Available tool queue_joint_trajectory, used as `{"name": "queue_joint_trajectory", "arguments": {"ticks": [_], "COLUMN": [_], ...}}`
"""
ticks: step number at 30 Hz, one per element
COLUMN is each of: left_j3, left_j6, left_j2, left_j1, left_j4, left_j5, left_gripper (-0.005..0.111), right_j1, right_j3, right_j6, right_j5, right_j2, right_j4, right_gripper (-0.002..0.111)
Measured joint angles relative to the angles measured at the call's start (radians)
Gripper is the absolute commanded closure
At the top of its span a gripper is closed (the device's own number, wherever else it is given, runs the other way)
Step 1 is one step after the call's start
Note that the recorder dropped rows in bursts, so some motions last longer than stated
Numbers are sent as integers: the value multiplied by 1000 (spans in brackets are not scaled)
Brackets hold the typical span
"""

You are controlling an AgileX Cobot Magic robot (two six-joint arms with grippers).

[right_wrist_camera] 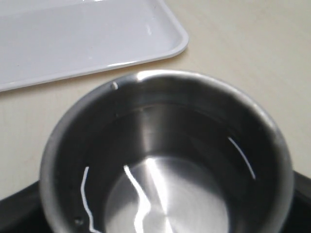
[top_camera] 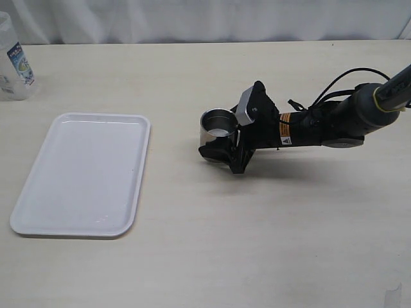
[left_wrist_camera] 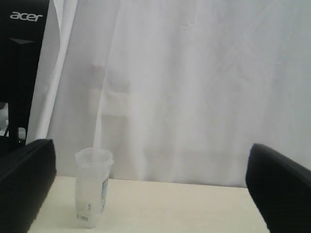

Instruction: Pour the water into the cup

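The steel cup [top_camera: 212,136] stands upright on the table, right of the middle. My right gripper [top_camera: 223,140] reaches in from the right, low over the table, and is shut on the cup, one finger on each side. In the right wrist view the cup [right_wrist_camera: 160,97] fills the picture, with a black finger [right_wrist_camera: 14,208] at its edge. The cup is empty, its bare steel showing a pale sheen with wavy bright lines. My left gripper [left_wrist_camera: 151,194] is open and empty; it is out of the exterior view.
A white tray [top_camera: 83,173] lies flat at the left, also in the right wrist view [right_wrist_camera: 73,39]. A translucent plastic container with a blue-white label [top_camera: 13,61] stands at the far left corner, ahead of my left gripper [left_wrist_camera: 92,194]. A white curtain closes the back.
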Motion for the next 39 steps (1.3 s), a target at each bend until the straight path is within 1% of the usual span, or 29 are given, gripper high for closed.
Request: {"name": "queue_joint_trajectory", "arguments": {"ticks": [3,6,9,10,13,18,22,28,33,39], "left_j3": [6,25,56,70,124,232,319,436,475,477], "left_j6": [40,200,393,434,482,476,379,362,362,362], "left_j2": [0,0,0,0,-4,-6,-6,-6,-6,-6], "left_j1": [0,4,31,42,71,84,84,84,84,84], "left_j4": [-13,-104,-250,-281,-316,-313,-222,-186,-183,-183], "left_j5": [14,3,-29,-41,-87,-181,-275,-390,-422,-386], "left_gripper": [7,7,7,7,7,7,7,7,7,7], "right_j1": [0,0,0,0,0,0,0,0,0,0], "right_j3": [0,0,0,0,0,0,0,0,0,0], "right_j6": [0,0,0,0,0,0,0,0,0,0], "right_j5": [0,0,0,0,0,-2,-2,-2,-2,-2], "right_j2": [0,0,0,0,0,0,0,0,0,0], "right_j4": [0,0,0,0,0,-2,-2,-2,-2,-2], "right_gripper": [104,104,104,104,104,104,104,104,104,104]}}
